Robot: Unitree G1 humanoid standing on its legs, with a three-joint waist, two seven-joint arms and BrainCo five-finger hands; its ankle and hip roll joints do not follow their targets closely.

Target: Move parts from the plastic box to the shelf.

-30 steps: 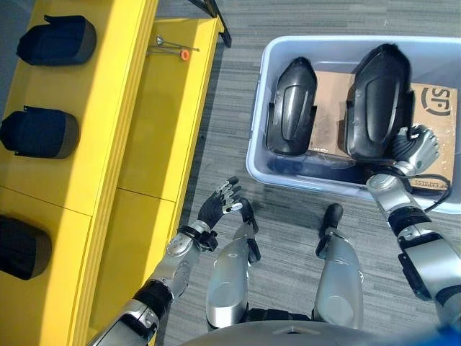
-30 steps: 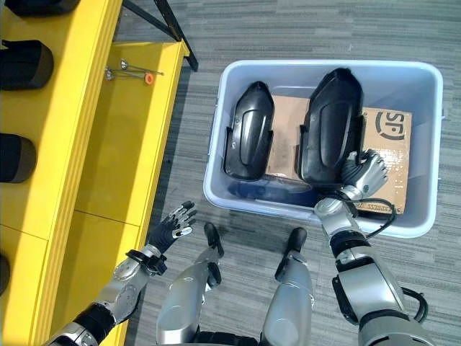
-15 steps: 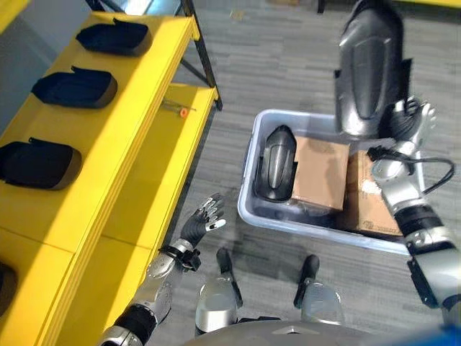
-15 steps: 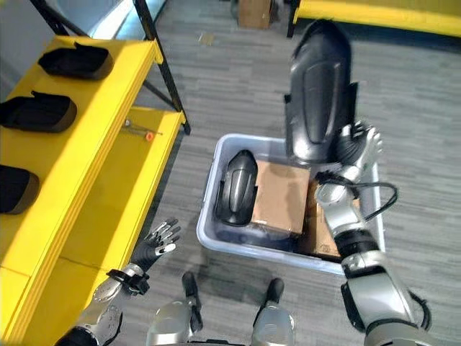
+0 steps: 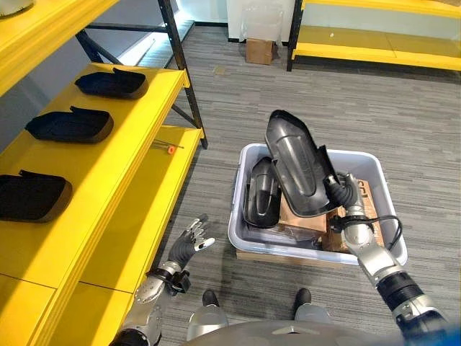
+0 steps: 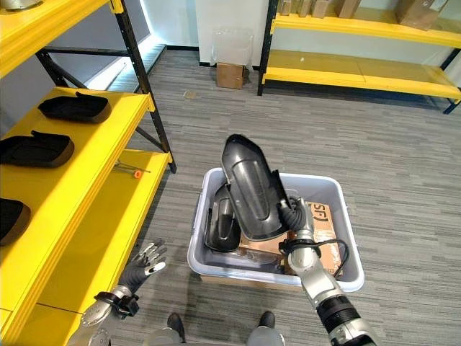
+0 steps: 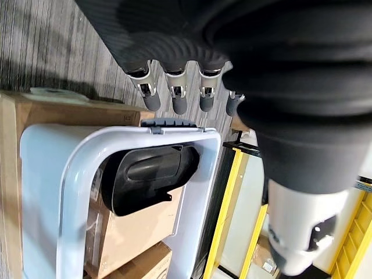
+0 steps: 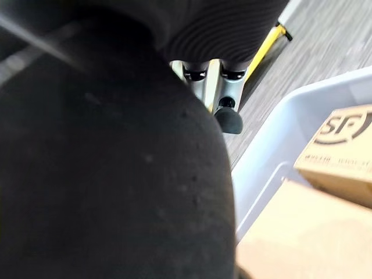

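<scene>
One black part hangs tilted above the plastic box, fingers of the right hand curled round its lower end, so it should swing level toward the shelf, left hand spread, idle.

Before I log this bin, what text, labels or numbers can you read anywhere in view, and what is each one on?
Cardboard box in the plastic box: a round brand mark in dark print, not spelled out here; the small line under it is too small to read.
Black part held by the right hand: no text visible.
Yellow shelf and the black parts on it: no text visible.
</scene>
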